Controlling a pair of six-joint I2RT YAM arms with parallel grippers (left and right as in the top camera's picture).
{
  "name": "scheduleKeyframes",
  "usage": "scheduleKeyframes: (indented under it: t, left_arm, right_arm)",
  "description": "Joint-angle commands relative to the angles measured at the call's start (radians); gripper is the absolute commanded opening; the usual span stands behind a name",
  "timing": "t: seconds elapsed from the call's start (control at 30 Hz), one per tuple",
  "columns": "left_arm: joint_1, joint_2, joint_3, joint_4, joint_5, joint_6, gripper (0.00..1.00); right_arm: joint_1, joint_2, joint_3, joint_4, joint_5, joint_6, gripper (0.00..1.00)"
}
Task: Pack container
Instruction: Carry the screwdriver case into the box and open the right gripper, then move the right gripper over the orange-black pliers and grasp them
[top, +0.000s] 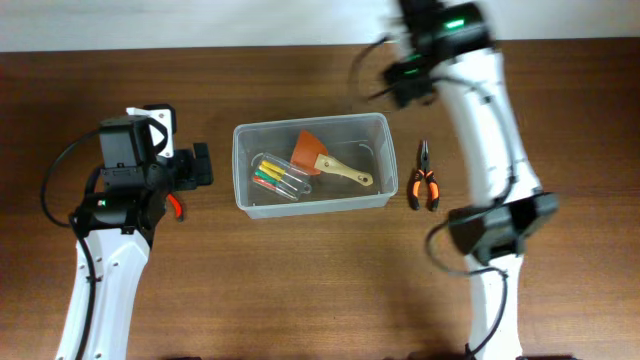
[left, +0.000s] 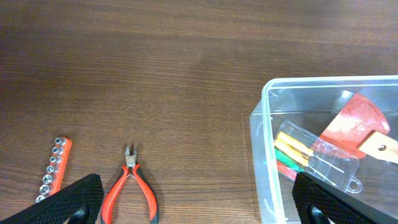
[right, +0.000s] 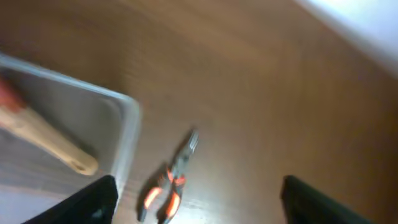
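Note:
The clear plastic container (top: 310, 122) stands mid-table and holds a red-bladed scraper with a wooden handle (top: 335, 163) and a clear case of screwdrivers (top: 280, 177). My left gripper (top: 192, 168) is open and empty just left of the container. In the left wrist view (left: 199, 208) its fingers straddle bare table, with red cutters (left: 129, 190) at the left finger and the container (left: 323, 81) at the right. My right gripper (top: 402, 85) is blurred beyond the container's far right corner. It is open and empty (right: 196, 202) above orange-handled pliers (right: 169, 183).
The orange-handled pliers (top: 424, 185) lie on the table just right of the container. An orange strip of sockets (left: 55, 168) lies left of the red cutters. A pale surface borders the table's far edge (top: 200, 25).

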Motion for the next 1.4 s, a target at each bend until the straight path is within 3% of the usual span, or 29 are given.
scheduleKeyframes:
  t: [0.0, 0.23, 0.53, 0.97, 1.13, 1.37]
  left_arm:
    - [0.006, 0.007, 0.016, 0.002, -0.007, -0.010, 0.99]
    - [0.006, 0.007, 0.016, 0.002, -0.007, -0.010, 0.99]
    - [0.006, 0.007, 0.016, 0.002, -0.007, -0.010, 0.99]
    - [0.006, 0.007, 0.016, 0.002, -0.007, -0.010, 0.99]
    - [0.006, 0.007, 0.016, 0.002, -0.007, -0.010, 0.99]
    - [0.006, 0.007, 0.016, 0.002, -0.007, -0.010, 0.99]
  right_arm:
    - [-0.134, -0.009, -0.072, -0.024, -0.227, 0.226, 0.77]
    - [-0.250, -0.003, -0.353, 0.017, -0.243, 0.261, 0.70]
    - [-0.245, -0.003, -0.616, 0.056, -0.242, 0.259, 0.66]
    - [-0.196, -0.003, -0.707, 0.048, -0.242, 0.177, 0.65]
    - [-0.185, -0.014, -0.707, 0.043, -0.243, 0.162, 0.56]
    - [-0.187, -0.154, -0.707, -0.055, -0.216, 0.087, 0.55]
